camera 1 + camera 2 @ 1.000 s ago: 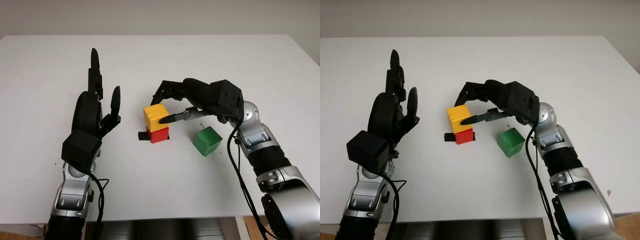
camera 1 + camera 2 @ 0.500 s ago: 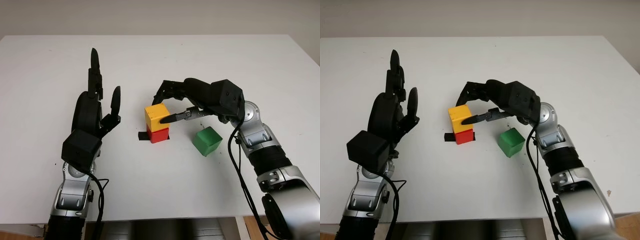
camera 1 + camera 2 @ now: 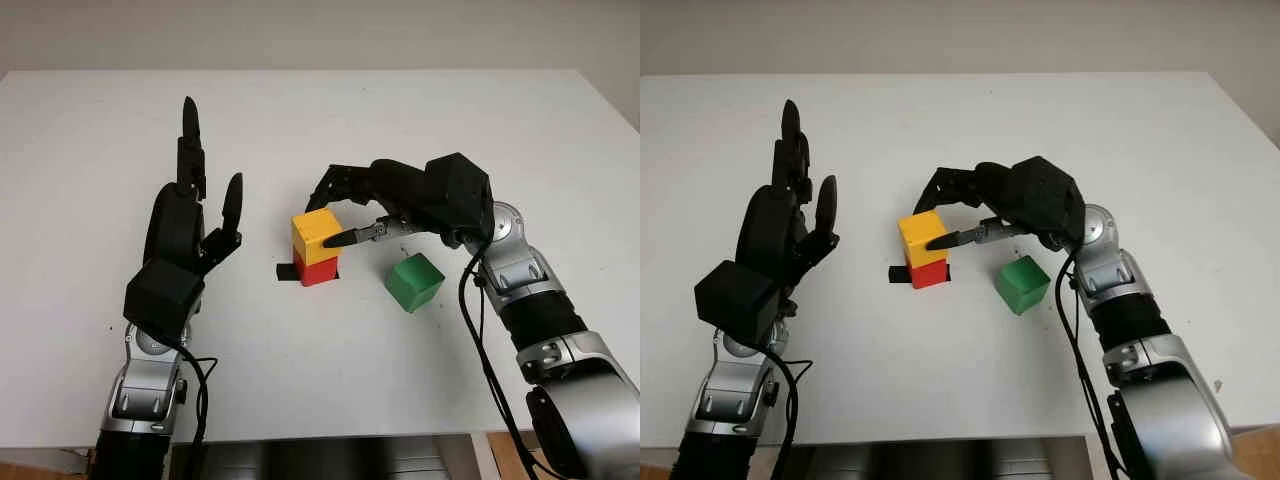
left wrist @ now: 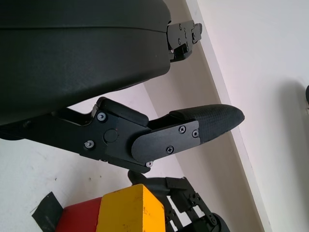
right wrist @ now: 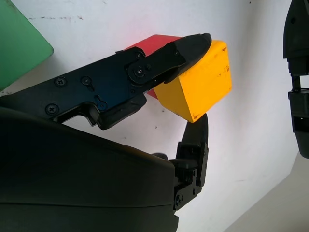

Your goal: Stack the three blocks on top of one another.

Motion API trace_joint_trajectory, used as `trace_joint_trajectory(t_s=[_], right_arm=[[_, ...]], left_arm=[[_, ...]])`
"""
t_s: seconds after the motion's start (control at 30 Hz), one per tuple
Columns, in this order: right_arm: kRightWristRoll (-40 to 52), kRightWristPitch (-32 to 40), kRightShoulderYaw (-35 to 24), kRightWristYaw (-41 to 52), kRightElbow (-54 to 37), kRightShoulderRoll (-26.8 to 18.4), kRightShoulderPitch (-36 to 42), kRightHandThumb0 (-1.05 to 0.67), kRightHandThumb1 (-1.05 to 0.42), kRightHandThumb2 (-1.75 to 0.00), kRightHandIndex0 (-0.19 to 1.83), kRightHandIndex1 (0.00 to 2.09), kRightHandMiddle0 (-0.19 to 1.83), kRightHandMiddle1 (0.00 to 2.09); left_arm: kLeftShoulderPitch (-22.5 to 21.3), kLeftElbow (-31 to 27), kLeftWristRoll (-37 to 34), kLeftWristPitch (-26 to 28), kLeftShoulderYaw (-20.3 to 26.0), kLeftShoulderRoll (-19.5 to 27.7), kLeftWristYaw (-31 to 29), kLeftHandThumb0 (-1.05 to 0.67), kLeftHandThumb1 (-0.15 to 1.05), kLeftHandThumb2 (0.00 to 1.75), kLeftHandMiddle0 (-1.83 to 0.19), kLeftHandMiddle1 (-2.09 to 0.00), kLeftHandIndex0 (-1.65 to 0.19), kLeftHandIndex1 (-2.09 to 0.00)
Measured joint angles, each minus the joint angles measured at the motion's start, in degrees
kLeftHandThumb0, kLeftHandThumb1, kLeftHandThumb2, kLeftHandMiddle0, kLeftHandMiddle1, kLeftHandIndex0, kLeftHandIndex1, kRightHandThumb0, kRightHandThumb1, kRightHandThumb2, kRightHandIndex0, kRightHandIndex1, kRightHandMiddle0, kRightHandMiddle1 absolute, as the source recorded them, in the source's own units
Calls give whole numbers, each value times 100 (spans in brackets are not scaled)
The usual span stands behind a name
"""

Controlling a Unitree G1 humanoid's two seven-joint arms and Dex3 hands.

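Observation:
A yellow block (image 3: 315, 232) sits on top of a red block (image 3: 318, 271) near the middle of the white table (image 3: 300, 380). My right hand (image 3: 322, 216) is half open around the yellow block, its thumb (image 5: 159, 63) against the near side and its other fingers (image 5: 195, 145) curled behind it. Slightly askew on the red block, the yellow block (image 5: 200, 84) overhangs it. A green block (image 3: 414, 281) lies on the table to the right of the stack, under my right wrist. My left hand (image 3: 195, 215) is open, raised upright left of the stack.
A piece of black tape (image 3: 284, 272) marks the table under the red block's left side. The table's front edge runs close to both arms' bases, and its right edge lies beyond my right arm.
My right hand has shifted the yellow block slightly right and lower onto the red block. The left hand and green block have not moved.

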Motion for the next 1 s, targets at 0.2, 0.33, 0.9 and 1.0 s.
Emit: trace_joint_trajectory(t_s=[0.2, 0.33, 0.9, 1.0], right_arm=[[-6, 22, 8, 221, -41, -86, 0, -89, -86, -5, -2, 10, 3, 58], [-6, 23, 10, 331, -54, -95, 1, -90, -85, -5, -5, 7, 1, 48], [533, 402, -822, 425, -1044, -1002, -19, -80, -89, -5, -4, 9, 15, 32], [211, -15, -862, 351, -1326, -1522, 9, -79, -87, -5, -2, 9, 18, 32]], left_arm=[[0, 0, -39, 0, 2, 1, -34, -74, 105, 68, 18, -5, 19, 0], [0, 0, -39, -6, 2, 2, -42, -73, 105, 68, 18, -5, 19, 0], [14, -1, 140, -91, 6, 8, 180, -74, 105, 69, 13, -6, 15, -5], [19, -1, 140, -94, 11, 5, 194, -75, 105, 69, 13, -6, 15, -4]])
